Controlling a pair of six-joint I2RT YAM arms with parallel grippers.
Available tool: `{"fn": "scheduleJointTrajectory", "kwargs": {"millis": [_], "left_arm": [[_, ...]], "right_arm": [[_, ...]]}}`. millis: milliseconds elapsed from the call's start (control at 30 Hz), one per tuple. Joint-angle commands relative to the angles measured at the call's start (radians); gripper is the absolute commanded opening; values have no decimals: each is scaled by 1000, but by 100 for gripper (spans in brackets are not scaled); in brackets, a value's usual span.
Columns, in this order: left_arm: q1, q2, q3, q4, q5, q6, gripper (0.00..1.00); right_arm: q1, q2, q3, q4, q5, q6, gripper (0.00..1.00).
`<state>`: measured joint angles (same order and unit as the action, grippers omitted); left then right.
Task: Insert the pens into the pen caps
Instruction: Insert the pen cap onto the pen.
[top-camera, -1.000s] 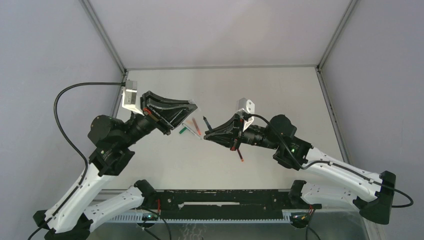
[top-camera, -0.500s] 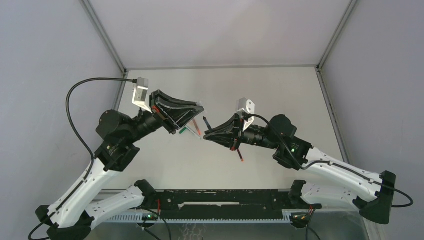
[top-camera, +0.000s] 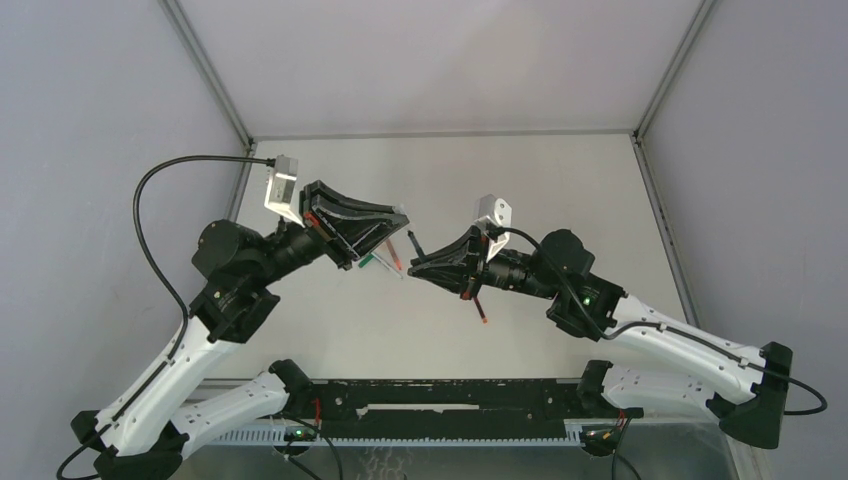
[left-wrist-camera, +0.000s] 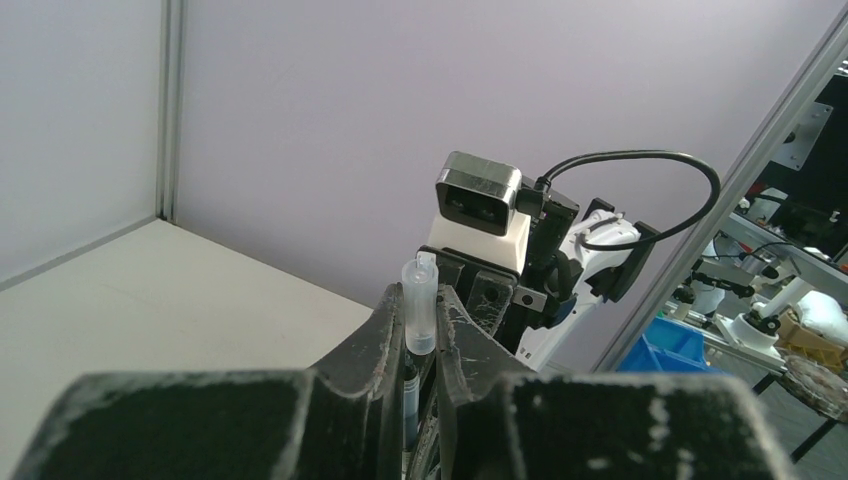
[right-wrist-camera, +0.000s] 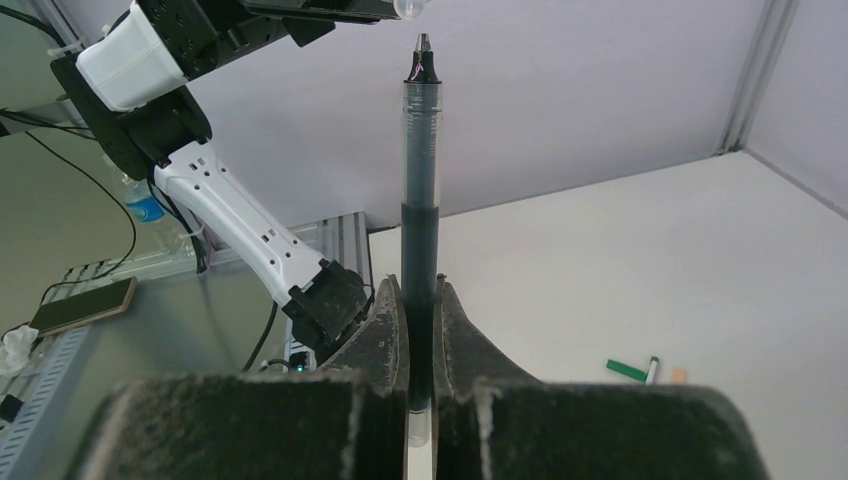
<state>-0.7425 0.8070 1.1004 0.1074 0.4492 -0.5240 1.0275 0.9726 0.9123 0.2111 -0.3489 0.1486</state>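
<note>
Even, bright, diffuse light; soft shadows; wrist-view foregrounds blurred

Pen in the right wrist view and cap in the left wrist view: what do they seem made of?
The pen: clear, glossy plastic by the look; dark ink shows through the barrel. The cap: probably translucent, slightly frosted plastic; light passes through its pale wall.

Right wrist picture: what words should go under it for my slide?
The right fingers grip a black pen upright, its tip pointing toward the left arm above.
</note>
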Motion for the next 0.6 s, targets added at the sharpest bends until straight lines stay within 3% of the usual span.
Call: {"fn": "scheduleJointTrajectory", "kwargs": {"millis": [0,567], "left_arm": [[5,3,59,44,14,-8,0],[5,39,62,61,60,-25,0]], "right_arm": [[8,-27,48,17,13,-20,0],[8,-46,48,14,25,-21,0]]}}
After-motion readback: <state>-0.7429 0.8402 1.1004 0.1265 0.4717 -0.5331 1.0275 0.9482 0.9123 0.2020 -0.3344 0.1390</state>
